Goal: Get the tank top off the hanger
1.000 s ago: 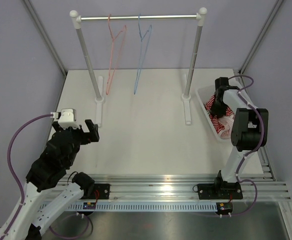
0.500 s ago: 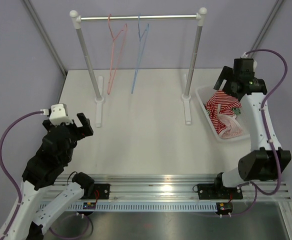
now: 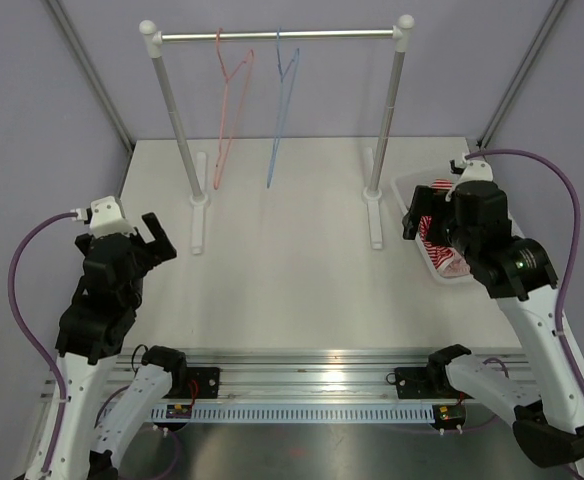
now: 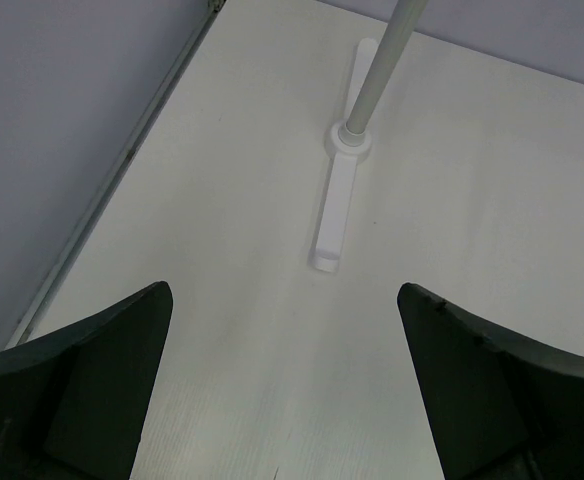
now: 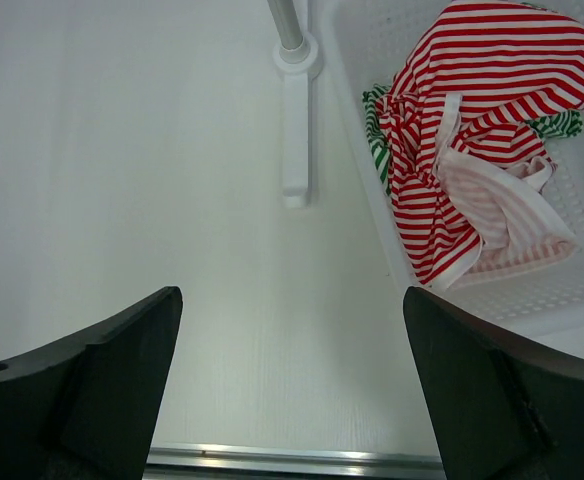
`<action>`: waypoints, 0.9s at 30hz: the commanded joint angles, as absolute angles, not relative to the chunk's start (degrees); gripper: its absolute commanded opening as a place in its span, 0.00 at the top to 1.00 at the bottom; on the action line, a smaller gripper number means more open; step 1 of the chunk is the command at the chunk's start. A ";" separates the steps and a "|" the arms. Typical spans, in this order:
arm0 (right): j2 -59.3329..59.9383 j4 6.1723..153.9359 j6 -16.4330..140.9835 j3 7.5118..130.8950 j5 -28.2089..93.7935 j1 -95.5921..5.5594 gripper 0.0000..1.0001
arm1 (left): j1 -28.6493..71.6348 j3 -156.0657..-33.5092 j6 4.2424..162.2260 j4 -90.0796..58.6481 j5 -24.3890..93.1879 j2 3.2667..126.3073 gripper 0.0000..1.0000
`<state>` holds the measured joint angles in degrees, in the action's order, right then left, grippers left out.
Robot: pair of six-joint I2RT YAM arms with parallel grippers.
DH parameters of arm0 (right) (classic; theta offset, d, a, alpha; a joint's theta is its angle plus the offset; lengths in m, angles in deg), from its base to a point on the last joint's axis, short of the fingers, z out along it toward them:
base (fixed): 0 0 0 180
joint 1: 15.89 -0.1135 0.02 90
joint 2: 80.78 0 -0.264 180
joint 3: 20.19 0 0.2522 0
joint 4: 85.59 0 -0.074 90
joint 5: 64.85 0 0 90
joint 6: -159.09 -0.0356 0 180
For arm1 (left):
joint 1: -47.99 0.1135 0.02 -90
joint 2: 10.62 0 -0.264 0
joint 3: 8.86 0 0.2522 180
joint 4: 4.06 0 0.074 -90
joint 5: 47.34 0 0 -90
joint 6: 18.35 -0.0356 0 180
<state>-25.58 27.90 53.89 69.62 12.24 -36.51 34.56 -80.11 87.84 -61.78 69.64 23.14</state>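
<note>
Lying in the basket: a red-and-white striped tank top (image 5: 472,110), crumpled in a heap against the left wall. I see it on neither hanger.
Around the tank top: green-and-white striped fabric (image 5: 377,150) peeks out at its left and right edges. A paler pink-striped fold (image 5: 502,215) lies over its near side. I cannot tell whether these are separate garments.
Basket: a white perforated plastic basket (image 5: 582,285) on the right side of the desk, just beside the rack's right foot (image 5: 295,140).
Right gripper: my right gripper (image 5: 292,340) has its fingers spread wide with nothing between them. It hangs over bare desk at the basket's near-left corner, clear of the cloth.
Hangers: a pink wire hanger (image 3: 227,90) and a blue wire hanger (image 3: 284,90), both bare. They hang side by side on the left half of the rail.
Rack: a silver metal rail (image 3: 312,35) across two grey posts on white feet, at the far end of the desk.
Left gripper: my left gripper (image 4: 282,340) is also wide apart and empty. It sits over the near-left part of the desk, looking toward the rack's left foot (image 4: 337,210) and well apart from it.
Desk: a white matte desk (image 3: 292,270).
</note>
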 commanded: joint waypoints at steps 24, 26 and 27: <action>-36.04 22.64 54.94 62.74 6.87 -36.90 0.01 | 34.72 -78.69 85.10 -64.58 59.45 17.60 0.01; -35.96 23.52 54.85 62.30 7.48 -36.90 0.00 | 34.72 -78.08 85.10 -64.14 59.62 17.16 0.01; -35.87 23.78 54.68 62.30 7.57 -36.90 0.01 | 34.72 -77.90 85.01 -63.62 59.71 16.81 0.01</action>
